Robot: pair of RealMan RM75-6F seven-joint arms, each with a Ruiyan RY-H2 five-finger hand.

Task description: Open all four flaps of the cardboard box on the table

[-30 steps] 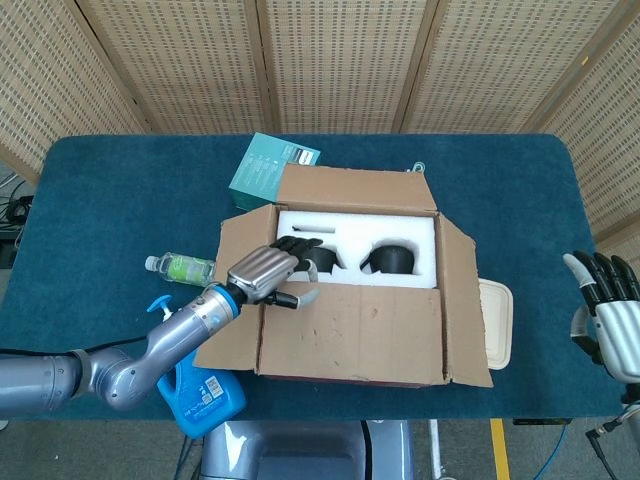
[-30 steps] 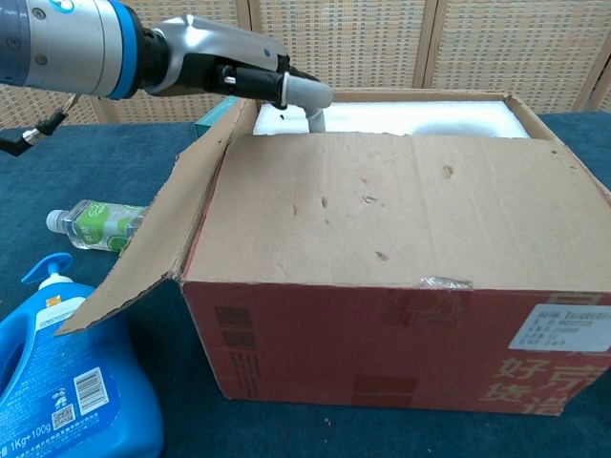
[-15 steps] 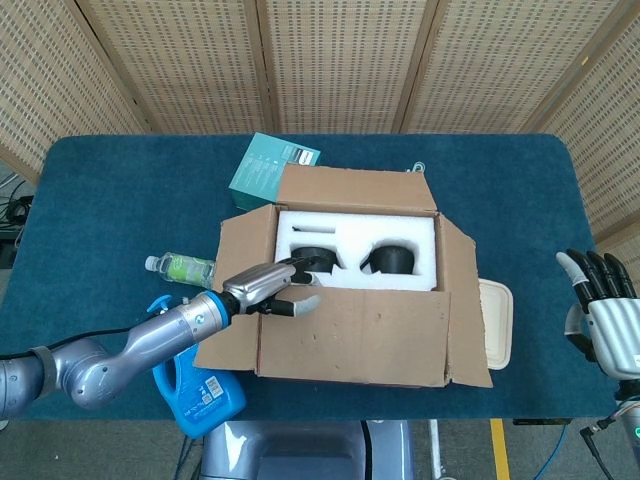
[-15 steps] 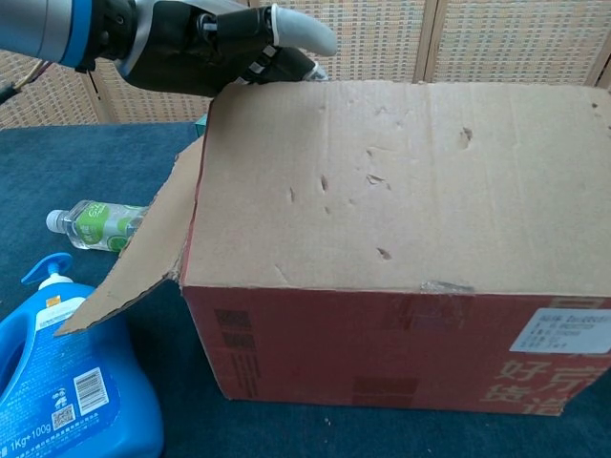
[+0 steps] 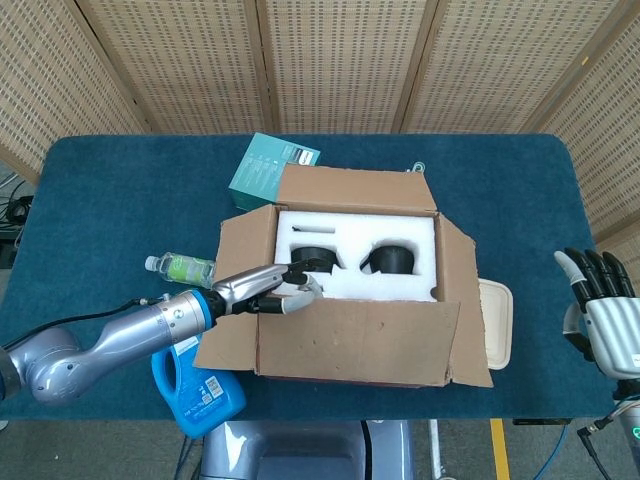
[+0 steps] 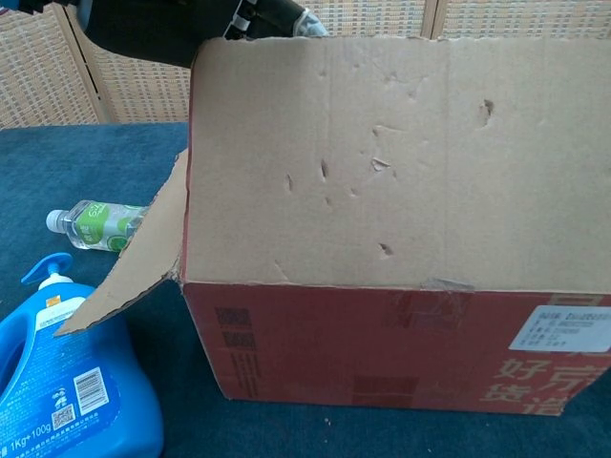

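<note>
Head view: cardboard box (image 5: 350, 300) long axis left-right; left hand (image 5: 262, 289) pushes up near flap (image 5: 350, 338); right hand (image 5: 600, 310) open, idle

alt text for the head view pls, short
From above, the robot's left hand pushes up the brown cardboard box's near flap, with the other three flaps folded outward and white foam packing exposed inside. A blue detergent bottle, clear plastic bottle and teal carton lie nearby on the blue table.

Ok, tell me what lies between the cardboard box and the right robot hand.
In the head view, a pale lidded container beside the cardboard box, then bare blue tabletop up to the right robot hand.
</note>
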